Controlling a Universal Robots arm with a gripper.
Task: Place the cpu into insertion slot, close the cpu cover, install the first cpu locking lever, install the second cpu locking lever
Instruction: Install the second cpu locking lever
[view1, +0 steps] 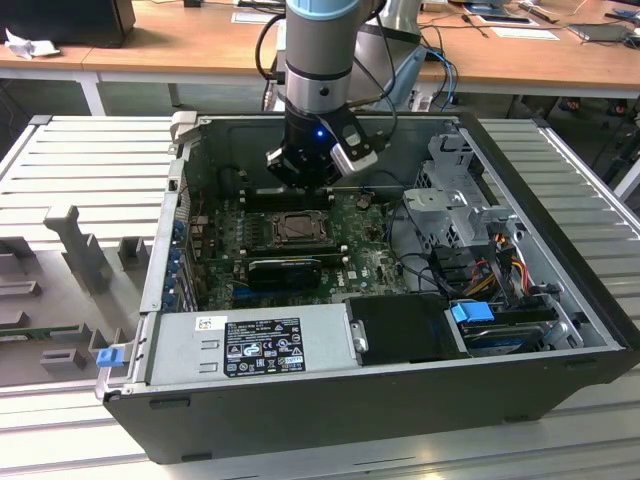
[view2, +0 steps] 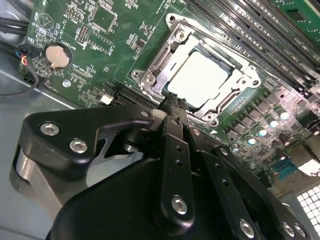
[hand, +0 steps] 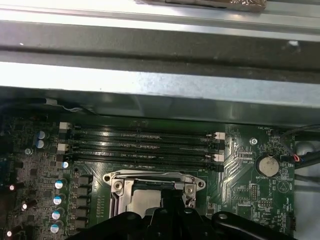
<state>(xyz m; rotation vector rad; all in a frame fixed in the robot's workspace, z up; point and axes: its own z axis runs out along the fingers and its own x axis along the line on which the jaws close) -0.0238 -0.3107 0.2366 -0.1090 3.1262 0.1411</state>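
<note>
Fingers (view2: 176, 107) look pressed together, holding nothing, tips just beside the cover (view2: 197, 80). Centre of the exterior view, the open case (view1: 540, 330) holds the green board (view1: 375, 262). Cpu (view2: 202, 79) sits in the slot (view2: 150, 77), cover down over it.

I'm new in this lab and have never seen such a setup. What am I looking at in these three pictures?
A robot arm reaches down into an open computer case. The exterior view shows it from outside; the two wrist views come from cameras riding on the arm.

The black gripper hangs close over the insertion slot on the green motherboard. In the second wrist view, the cpu already lies in that socket, with the cpu cover, a silver metal frame, lying around it. The long memory slots and a coin battery sit nearby. The gripper's fingers appear together, holding nothing.
</note>
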